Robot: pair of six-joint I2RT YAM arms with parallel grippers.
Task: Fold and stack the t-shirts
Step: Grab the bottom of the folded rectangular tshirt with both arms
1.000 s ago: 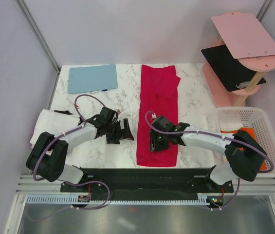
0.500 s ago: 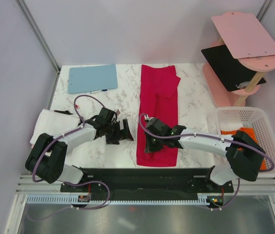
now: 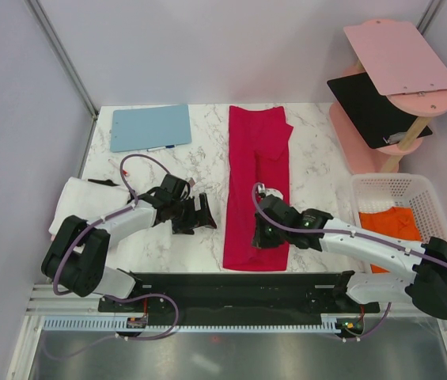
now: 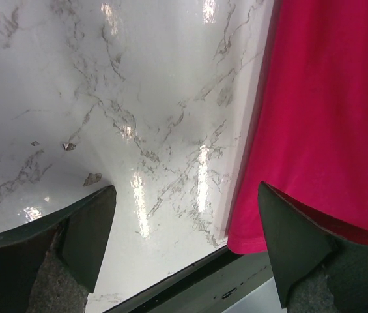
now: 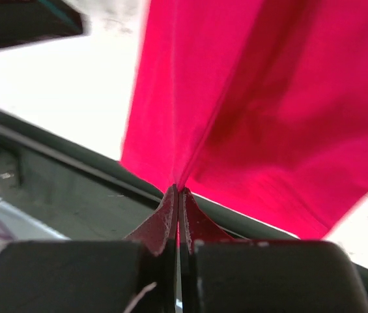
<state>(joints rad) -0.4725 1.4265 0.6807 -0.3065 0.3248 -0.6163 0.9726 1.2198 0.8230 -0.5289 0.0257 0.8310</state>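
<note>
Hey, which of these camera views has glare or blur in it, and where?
Left wrist view: bright glare streaks on the glossy marble table. Right wrist view: the table at upper left is blown out to white, the background is blurred, and the crimson t-shirt pinched in the right gripper looks soft. Top external view: even light, sharp, only faint shadows.

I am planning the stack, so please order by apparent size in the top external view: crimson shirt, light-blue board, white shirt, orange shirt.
1. Crimson shirt.
2. Light-blue board and white shirt: alike, unranked; left arm covers part of the shirt.
3. Orange shirt, partly hidden in the basket.
</note>
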